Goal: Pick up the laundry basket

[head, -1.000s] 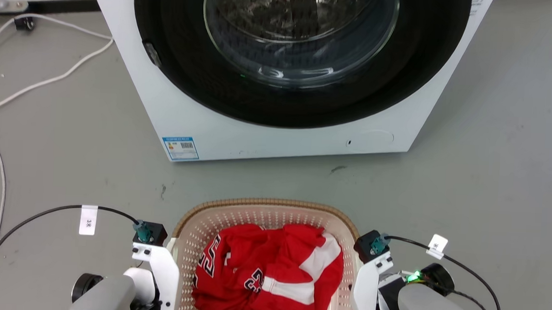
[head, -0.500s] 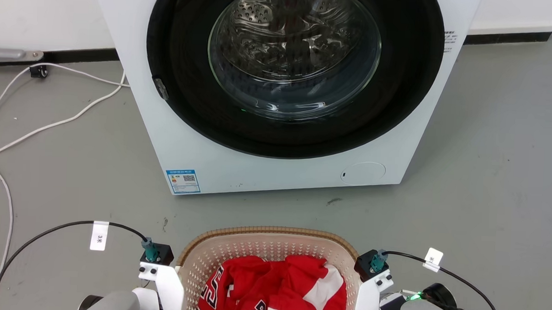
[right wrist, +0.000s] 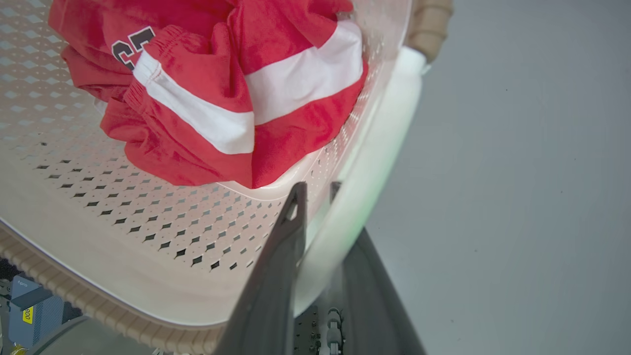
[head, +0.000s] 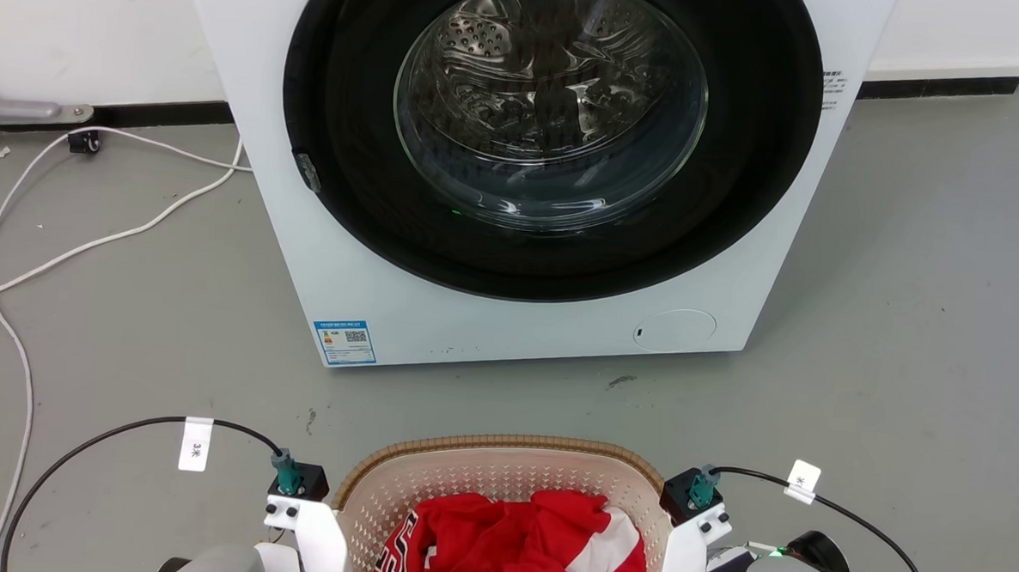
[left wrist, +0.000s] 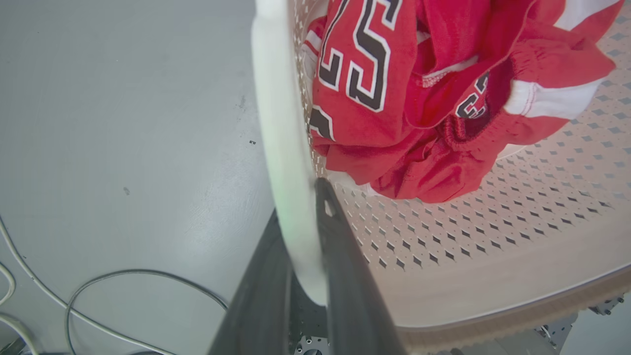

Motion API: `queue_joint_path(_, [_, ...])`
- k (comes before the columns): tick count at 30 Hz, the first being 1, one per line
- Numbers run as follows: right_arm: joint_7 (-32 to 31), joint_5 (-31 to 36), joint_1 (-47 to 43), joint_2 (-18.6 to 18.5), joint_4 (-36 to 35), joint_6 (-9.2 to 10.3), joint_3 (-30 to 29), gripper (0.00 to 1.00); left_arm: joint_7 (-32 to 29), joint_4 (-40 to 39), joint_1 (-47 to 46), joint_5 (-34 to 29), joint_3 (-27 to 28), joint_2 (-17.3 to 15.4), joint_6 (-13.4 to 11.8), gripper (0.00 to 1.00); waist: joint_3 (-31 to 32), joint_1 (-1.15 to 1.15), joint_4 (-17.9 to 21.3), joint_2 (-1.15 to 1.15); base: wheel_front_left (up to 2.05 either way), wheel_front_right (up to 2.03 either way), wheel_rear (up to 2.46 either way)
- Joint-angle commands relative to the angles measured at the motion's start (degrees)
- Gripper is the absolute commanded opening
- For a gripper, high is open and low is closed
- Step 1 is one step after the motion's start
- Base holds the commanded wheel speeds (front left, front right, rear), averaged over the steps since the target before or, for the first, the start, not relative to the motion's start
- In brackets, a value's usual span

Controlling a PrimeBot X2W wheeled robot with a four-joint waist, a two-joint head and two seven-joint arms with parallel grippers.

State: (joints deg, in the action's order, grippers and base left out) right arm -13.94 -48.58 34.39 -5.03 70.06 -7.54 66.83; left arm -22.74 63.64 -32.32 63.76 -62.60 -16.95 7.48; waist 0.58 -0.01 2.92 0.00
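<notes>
My left gripper point(left wrist: 300, 202) and right gripper point(right wrist: 316, 187) flanking the cream perforated plastic laundry basket point(head: 501, 473), red jersey point(head: 515, 544) lying inside, white front-loading washing machine point(head: 507, 333) standing behind

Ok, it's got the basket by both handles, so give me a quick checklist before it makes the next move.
1. The left gripper straddles the left handle of the laundry basket: ok.
2. The right gripper straddles the right handle: ok.
3. The red jersey lies inside, nothing over the rim: ok.
4. Gap between basket and washing machine: ok, bare floor.
5. The white cable lies apart from the basket: ok.
6. Basket base off the floor: cannot tell.
</notes>
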Motion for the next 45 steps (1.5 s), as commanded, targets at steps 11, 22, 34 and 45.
queue_joint_path(11, [0.14, -2.19, 1.05, -0.28, 0.11, 0.1, 2.66, 0.0, -0.23, 0.4, -1.22, 1.82, -1.96, -0.16, -0.03, 0.0, -0.31, 0.01, -0.21, 0.0, 0.0, 0.0, 0.0])
queue_joint_path(22, [0.25, -3.82, 1.56, -0.36, 0.13, 0.09, 4.3, 0.0, 0.18, 0.56, -1.77, 3.35, -3.48, -0.07, -0.03, 0.0, -0.61, 0.01, -0.29, 0.0, 0.0, 0.0, 0.0])
queue_joint_path(34, [0.01, -4.84, 1.83, -0.39, 0.16, 0.09, 5.34, 0.0, 0.19, 0.76, -2.18, 4.99, -4.85, 0.02, -0.03, 0.0, -0.69, 0.01, -0.34, 0.0, 0.0, 0.0, 0.0])
queue_joint_path(45, [-0.21, -5.41, 1.9, -0.51, 0.05, 0.09, 6.09, 0.0, 0.68, 0.88, -2.55, 6.21, -6.37, 0.12, -0.03, 0.0, -0.6, 0.01, -0.43, 0.0, 0.0, 0.0, 0.0])
